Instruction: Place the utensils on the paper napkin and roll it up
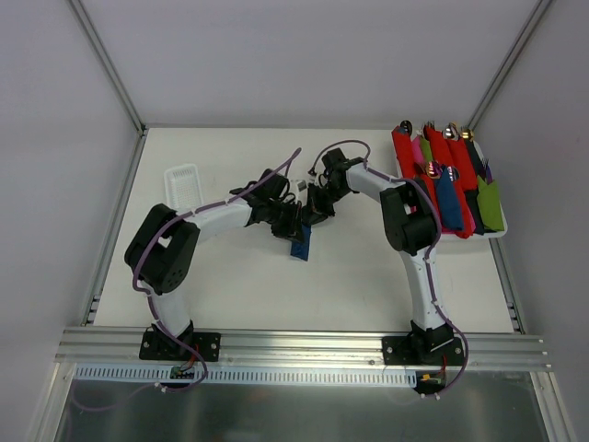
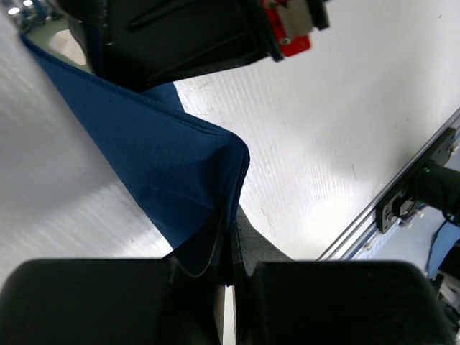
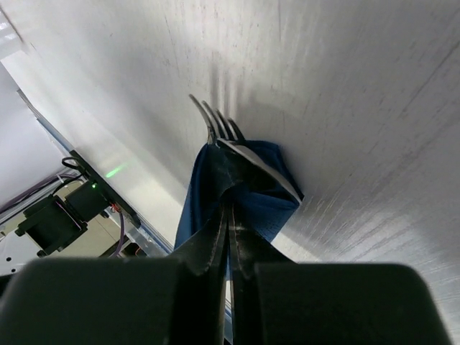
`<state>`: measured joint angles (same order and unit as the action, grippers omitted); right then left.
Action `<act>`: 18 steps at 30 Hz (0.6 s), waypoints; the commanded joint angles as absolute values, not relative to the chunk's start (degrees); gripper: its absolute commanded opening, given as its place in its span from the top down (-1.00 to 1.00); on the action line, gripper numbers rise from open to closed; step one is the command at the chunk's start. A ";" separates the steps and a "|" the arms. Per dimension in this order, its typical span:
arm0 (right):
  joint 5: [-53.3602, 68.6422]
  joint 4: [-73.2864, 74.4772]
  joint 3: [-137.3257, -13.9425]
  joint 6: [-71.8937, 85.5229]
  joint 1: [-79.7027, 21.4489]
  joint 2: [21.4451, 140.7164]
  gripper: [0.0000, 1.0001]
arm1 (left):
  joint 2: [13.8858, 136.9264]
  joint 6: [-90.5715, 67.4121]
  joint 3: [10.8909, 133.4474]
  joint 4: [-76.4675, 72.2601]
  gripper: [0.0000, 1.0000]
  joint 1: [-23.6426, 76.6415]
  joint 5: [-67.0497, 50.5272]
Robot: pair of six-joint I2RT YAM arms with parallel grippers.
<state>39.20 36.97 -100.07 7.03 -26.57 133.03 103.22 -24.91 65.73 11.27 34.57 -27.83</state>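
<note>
Now your left gripper (image 2: 228, 231) and right gripper (image 3: 228, 210) each pinch the paper napkin (image 2: 162, 162), the fork (image 3: 215, 126) jutting past the right jaws.

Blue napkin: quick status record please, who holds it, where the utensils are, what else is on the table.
napkin: navy, folded, mid-table between both arms
left gripper: shut on the napkin
right gripper: shut on the napkin
utensils: fork tines and another silver tip poking out of the fold
far right: tray of coloured rolls
far left: small white tray
</note>
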 commanded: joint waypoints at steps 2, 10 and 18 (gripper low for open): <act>34.72 38.76 -101.60 5.45 -27.16 134.82 0.98 | 104.59 -20.92 66.71 10.20 1.00 36.73 -29.09; 33.49 39.11 -100.90 5.18 -27.33 134.12 0.99 | 109.50 -21.36 68.46 9.67 1.00 39.20 -27.51; 32.61 39.11 -99.84 4.75 -27.60 133.42 1.00 | 113.46 -24.17 70.23 9.40 0.73 39.55 -26.46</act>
